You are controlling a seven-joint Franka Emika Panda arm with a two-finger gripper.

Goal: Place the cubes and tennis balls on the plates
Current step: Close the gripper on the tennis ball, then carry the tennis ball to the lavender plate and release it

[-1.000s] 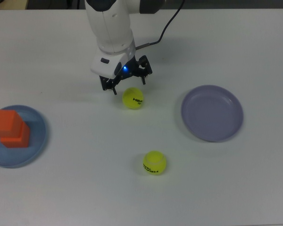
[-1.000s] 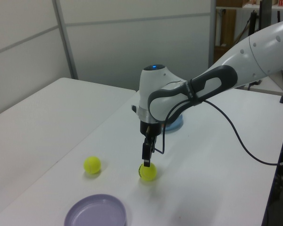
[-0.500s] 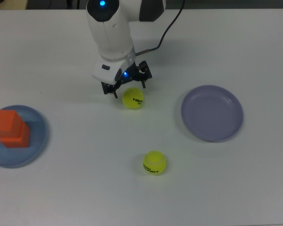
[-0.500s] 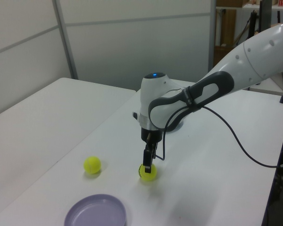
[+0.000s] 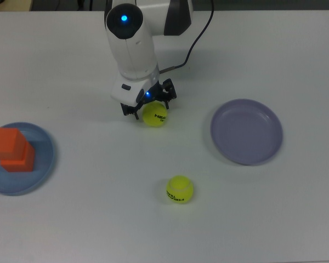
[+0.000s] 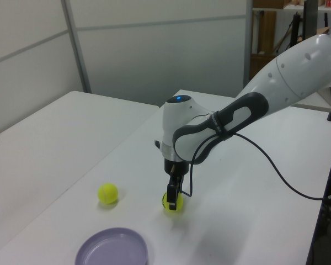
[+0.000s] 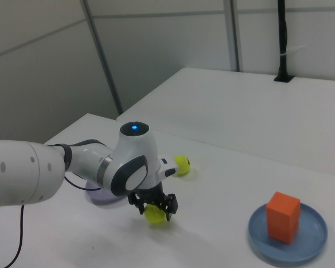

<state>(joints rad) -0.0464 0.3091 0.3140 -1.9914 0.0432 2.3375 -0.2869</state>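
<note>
My gripper [image 5: 151, 107] has come down over one tennis ball [image 5: 154, 115] near the table's middle and stands open, a finger on either side of it. The left view shows the same ball [image 6: 173, 202] under the gripper [image 6: 172, 196], and in the right view the ball [image 7: 154, 215] pokes out below the gripper [image 7: 153, 207]. The other tennis ball [image 5: 180, 189] lies loose, nearer the top view's bottom edge. Two orange cubes [image 5: 11, 148] sit stacked on the blue plate [image 5: 42, 164] at the top view's left. The purple plate [image 5: 247, 131] on the top view's right holds nothing.
A black cable [image 5: 194, 33] runs from the arm across the table toward the top view's upper edge. In the left view the purple plate [image 6: 111, 249] lies at the near edge, with the loose ball [image 6: 108, 193] just behind it. White partition walls stand behind the tables.
The arm has lowered and shifted slightly, so the gripper went from just above and beside the ball to straddling it. Both balls, the cubes and the plates stayed put.
</note>
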